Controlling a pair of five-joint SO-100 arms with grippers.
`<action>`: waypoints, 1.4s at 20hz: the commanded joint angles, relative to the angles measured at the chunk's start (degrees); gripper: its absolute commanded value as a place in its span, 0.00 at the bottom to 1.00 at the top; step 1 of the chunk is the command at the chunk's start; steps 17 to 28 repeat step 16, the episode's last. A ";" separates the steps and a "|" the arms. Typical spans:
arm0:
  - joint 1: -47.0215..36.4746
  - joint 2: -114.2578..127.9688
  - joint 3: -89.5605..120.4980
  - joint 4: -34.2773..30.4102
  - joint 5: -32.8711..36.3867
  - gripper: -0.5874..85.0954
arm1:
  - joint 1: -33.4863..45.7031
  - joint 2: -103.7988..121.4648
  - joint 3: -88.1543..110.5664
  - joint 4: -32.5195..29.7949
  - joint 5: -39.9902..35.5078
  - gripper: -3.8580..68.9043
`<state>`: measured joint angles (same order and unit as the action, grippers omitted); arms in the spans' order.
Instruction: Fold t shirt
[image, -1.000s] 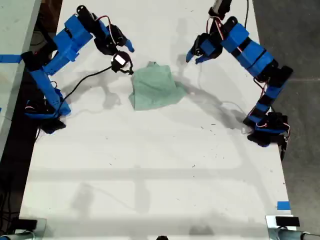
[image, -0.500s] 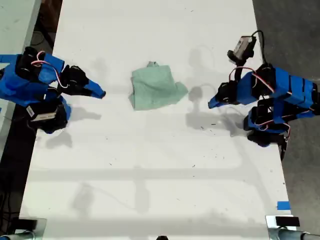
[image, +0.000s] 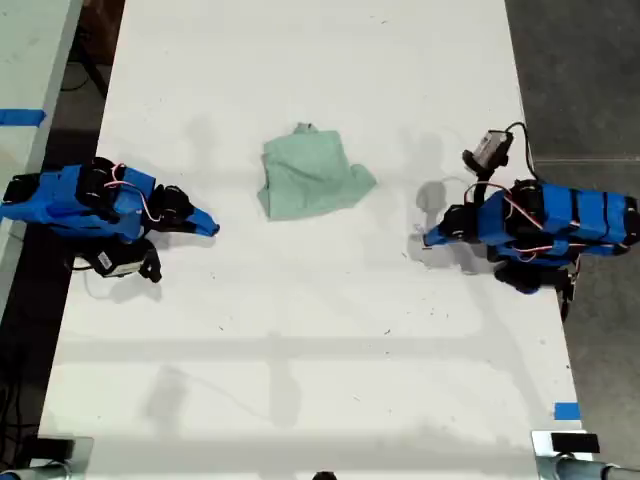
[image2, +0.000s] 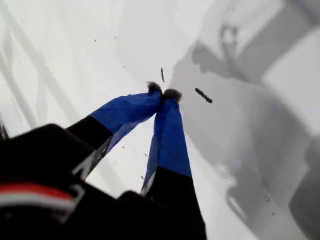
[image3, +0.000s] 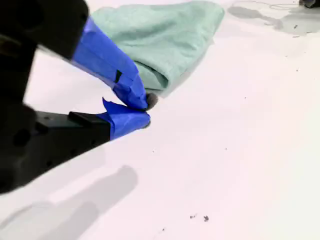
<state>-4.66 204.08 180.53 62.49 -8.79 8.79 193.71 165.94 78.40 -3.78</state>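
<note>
Begin at my first gripper (image2: 162, 92): pinched tip to tip, holding nothing, over bare table (image: 300, 350) with only specks and shadow ahead. Likewise my second gripper (image3: 142, 111): drawn narrow with tips nearly meeting, empty, low over the white surface, aimed toward the t shirt (image3: 160, 35) lying just beyond. In the exterior view, find the t shirt (image: 310, 180) as a rumpled mint bundle mid-table, between two arms lying low at the exterior view's left and right, touched by neither.

Judging the step as reaching in for a fresh grip:
- Spread both claws wide before closing in.
- Come in low and flat.
- Take an outer edge rather than the thick rolled fold.
- Pinch few layers.
- Lift only slightly.
- Keep both sides level while carrying the cloth over.
</note>
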 joint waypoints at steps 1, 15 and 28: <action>1.41 1.85 0.26 -0.79 -0.44 0.00 | -1.32 7.38 7.21 1.76 4.57 0.07; 5.89 1.76 4.13 -3.34 -7.82 0.04 | -8.00 7.38 10.90 0.53 -0.18 0.28; 6.06 1.76 4.04 -3.16 -6.94 0.13 | -7.82 7.38 10.90 0.53 -0.79 0.28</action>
